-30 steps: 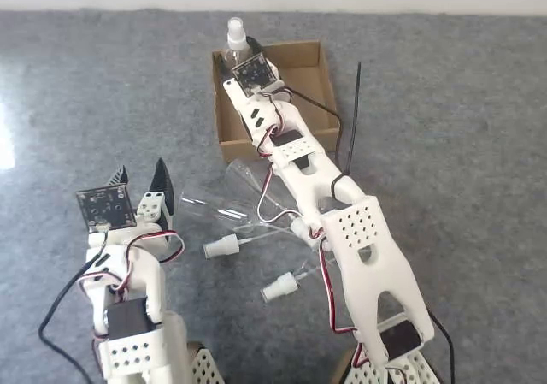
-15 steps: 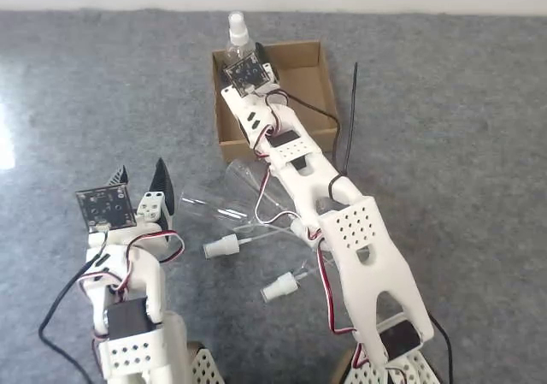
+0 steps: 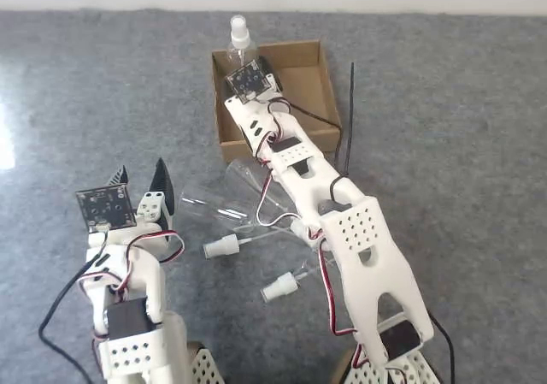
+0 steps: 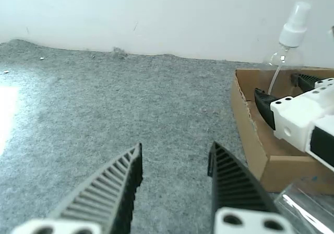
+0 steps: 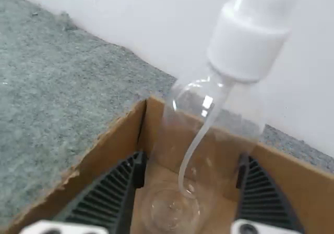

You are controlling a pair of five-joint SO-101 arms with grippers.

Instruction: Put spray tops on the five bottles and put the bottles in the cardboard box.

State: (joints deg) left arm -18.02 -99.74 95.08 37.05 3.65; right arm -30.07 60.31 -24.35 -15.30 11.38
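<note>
R pincer (image 5: 191, 160) spread round bottle (image 5: 209, 106) in box (image 5: 99, 156).

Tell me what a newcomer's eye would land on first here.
The right gripper is at the cardboard box, its open fingers on either side of a clear bottle with a white spray top that stands in the box's far corner. On the grey carpet between the arms lie empty bottles and two loose spray tops. The left gripper hangs open above bare carpet.
</note>
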